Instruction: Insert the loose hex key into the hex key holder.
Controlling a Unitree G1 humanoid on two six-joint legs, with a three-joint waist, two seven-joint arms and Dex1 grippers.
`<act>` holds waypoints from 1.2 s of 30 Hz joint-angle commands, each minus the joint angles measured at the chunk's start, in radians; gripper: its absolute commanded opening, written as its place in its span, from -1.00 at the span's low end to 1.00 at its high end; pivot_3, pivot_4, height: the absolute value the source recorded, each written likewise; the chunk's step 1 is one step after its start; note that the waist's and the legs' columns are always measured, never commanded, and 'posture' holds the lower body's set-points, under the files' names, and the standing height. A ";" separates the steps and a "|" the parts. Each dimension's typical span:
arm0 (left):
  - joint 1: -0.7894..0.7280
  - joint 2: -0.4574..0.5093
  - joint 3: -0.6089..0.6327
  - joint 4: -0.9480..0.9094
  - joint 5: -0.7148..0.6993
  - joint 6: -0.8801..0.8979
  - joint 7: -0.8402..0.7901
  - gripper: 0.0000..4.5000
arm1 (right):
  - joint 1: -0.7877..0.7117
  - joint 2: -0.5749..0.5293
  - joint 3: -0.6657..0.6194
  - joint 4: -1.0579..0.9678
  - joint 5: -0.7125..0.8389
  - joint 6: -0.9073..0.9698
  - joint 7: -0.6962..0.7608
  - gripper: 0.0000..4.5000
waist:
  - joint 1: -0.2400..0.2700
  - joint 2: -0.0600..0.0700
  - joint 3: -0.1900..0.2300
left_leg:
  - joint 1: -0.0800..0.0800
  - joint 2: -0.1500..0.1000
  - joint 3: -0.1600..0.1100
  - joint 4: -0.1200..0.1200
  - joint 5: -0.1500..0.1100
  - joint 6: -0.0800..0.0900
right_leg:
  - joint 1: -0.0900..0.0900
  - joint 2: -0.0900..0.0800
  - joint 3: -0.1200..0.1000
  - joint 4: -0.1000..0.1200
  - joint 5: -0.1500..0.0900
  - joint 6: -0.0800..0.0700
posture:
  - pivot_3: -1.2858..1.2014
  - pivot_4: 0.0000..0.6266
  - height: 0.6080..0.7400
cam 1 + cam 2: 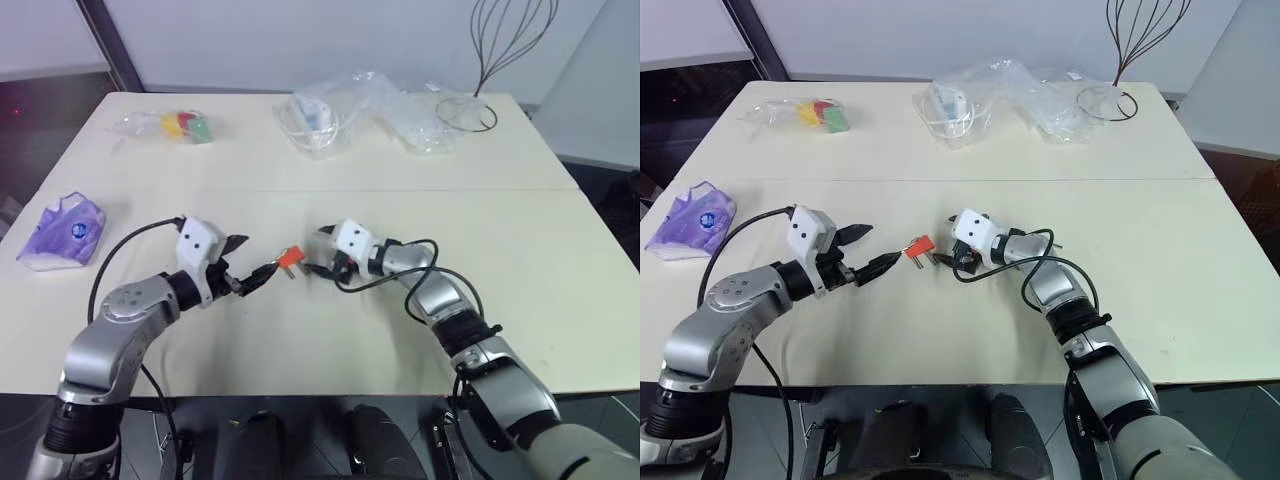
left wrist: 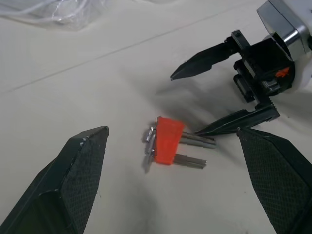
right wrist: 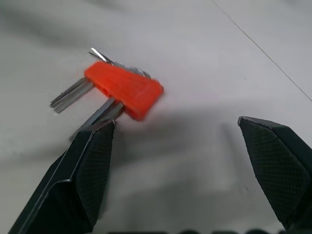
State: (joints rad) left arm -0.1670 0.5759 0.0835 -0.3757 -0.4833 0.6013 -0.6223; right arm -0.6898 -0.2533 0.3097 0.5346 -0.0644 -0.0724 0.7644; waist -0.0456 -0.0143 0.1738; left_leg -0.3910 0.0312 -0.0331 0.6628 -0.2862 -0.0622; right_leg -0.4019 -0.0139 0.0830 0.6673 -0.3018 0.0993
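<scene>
Red-orange plastic hex key holder [image 1: 291,257] lies on the cream worktop [image 1: 300,330], between both released tools.
Head views: the left tool [image 1: 252,262] and right tool [image 1: 322,252] flank the holder, jaws spread, grasping nothing. Left wrist view: grey metal keys [image 2: 194,151] stick out of the holder toward the right tool, one of its fingertips [image 2: 204,130] touching a key. Right wrist view: the holder lies just beyond one finger [image 3: 87,165].

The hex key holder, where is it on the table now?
The hex key holder lies on the table near its front middle, between the open left gripper and the open right gripper.
</scene>
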 commanded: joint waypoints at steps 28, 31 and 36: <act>-0.013 -0.002 0.017 -0.032 -0.002 -0.015 0.017 0.96 | -0.090 -0.011 -0.043 -0.001 0.051 0.112 0.189 0.88 | -0.001 0.000 0.000 | 0.000 0.000 0.000 0.000 0.000 0.000 | -0.001 0.000 -0.001 0.000 0.000 0.000 | 0.03 -0.52 1.00; -0.020 -0.004 0.014 -0.028 0.000 -0.016 0.014 0.96 | -0.096 0.001 -0.034 0.027 0.037 0.091 0.171 0.88 | 0.000 0.000 0.000 | 0.000 0.000 0.000 0.000 0.000 0.000 | -0.001 -0.001 -0.001 0.000 0.000 0.000 | 0.03 -0.52 1.00; -0.025 -0.003 0.014 -0.026 0.001 -0.017 0.013 0.96 | -0.112 0.030 -0.011 0.098 0.001 0.021 0.132 0.88 | -0.001 0.000 0.000 | 0.000 0.000 0.000 0.000 0.000 0.000 | -0.001 -0.001 -0.001 0.000 0.000 0.000 | 0.03 -0.52 1.00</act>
State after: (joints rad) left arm -0.1728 0.5757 0.0918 -0.3871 -0.4821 0.6016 -0.6073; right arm -0.7750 -0.2328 0.2928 0.6237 -0.0524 -0.0115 0.9114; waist -0.0462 -0.0140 0.1738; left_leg -0.3909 0.0310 -0.0328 0.6623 -0.2862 -0.0623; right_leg -0.4026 -0.0144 0.0823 0.6677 -0.3015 0.0990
